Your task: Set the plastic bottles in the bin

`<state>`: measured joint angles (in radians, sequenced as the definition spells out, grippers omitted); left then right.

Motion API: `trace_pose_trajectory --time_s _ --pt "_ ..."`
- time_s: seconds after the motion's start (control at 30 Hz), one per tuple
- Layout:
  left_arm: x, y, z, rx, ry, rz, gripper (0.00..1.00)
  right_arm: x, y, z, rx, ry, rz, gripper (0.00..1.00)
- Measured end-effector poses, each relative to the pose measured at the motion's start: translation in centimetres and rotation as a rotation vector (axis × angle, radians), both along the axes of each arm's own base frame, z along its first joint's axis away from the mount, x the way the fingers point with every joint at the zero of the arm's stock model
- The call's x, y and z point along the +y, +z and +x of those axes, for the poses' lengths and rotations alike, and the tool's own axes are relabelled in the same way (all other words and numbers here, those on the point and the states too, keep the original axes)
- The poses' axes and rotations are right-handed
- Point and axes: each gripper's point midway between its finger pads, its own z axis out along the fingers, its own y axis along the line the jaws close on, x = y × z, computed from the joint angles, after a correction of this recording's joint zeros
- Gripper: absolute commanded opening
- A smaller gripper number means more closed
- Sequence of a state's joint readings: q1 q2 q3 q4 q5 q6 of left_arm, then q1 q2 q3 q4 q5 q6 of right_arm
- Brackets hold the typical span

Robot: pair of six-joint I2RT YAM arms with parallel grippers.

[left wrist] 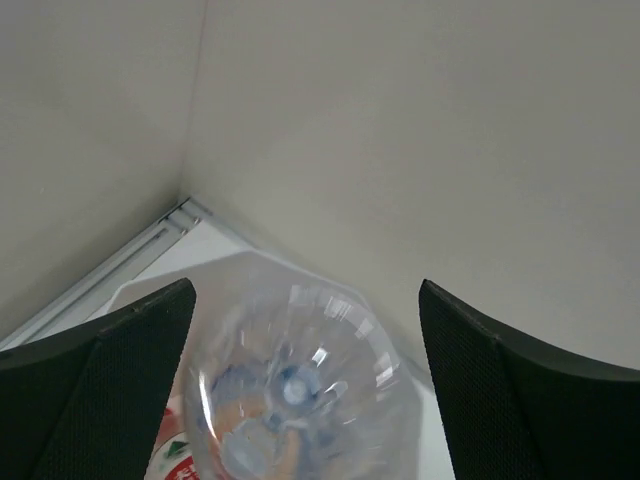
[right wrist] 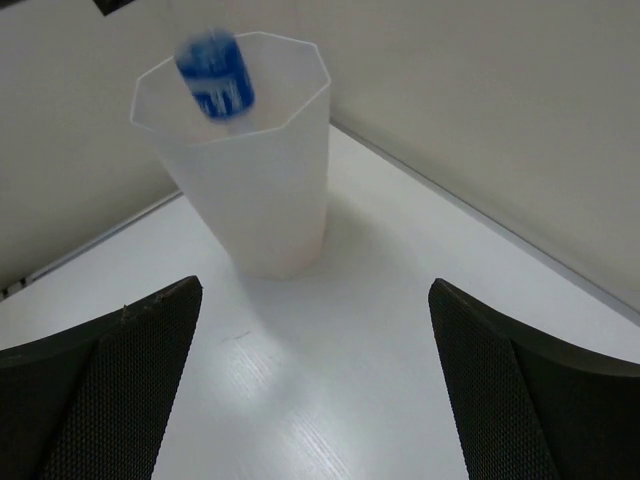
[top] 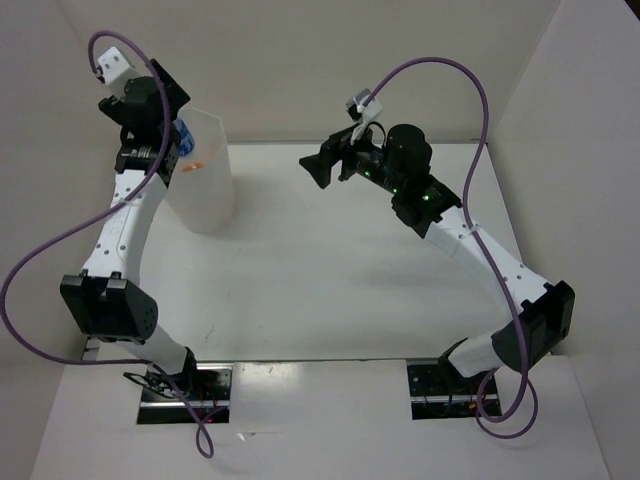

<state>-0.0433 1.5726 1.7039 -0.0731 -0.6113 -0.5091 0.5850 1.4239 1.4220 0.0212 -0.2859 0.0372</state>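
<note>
Across the middle of the top view lies the white desk [top: 330,280], walled by pale panels on three sides. The left arm [top: 120,225] rises along the left edge of the frame and the right arm [top: 480,250] curves in from the lower right. In the upper left of that view stands the bin [top: 205,195], tall, upright, white and see-through, with an eight-sided rim.

The left pincer [left wrist: 305,290] hangs right above the bin's mouth, its fingers [left wrist: 100,400] spread wider than the clear bottle [right wrist: 215,75] below them. That bottle, with its blue label, shows blurred in the bin's mouth, partly below the rim.

The right pincer [right wrist: 315,300] sits near the top centre of the top view, facing the bin, spread wide with nothing between its fingers.

A patch of an orange bottle [top: 192,167] shows through the bin's wall.
</note>
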Motion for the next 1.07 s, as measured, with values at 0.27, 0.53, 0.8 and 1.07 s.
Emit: trace_pose_trajectory --time_s 0.27,0.53,0.8,1.07 --pt "-0.5 -4.3 1.2 0.15 -0.041 0.015 1.0 -2.5 -1.7 2.6 0.105 -0.203 0.025 0.99" --pt "-5.0 -0.4 -2.8 0.086 -0.307 -0.027 1.0 -7.4 -6.5 8.5 0.386 -0.538 0.061 0.99" --pt "-10.7 -3.9 -8.3 0.17 -0.494 -0.099 1.0 -10.9 -16.1 8.1 0.63 -0.747 -0.019 0.99" --pt "-9.5 -4.2 -10.9 0.189 -0.411 -0.105 1.0 -13.9 -16.2 9.0 0.639 -0.835 0.001 0.99"
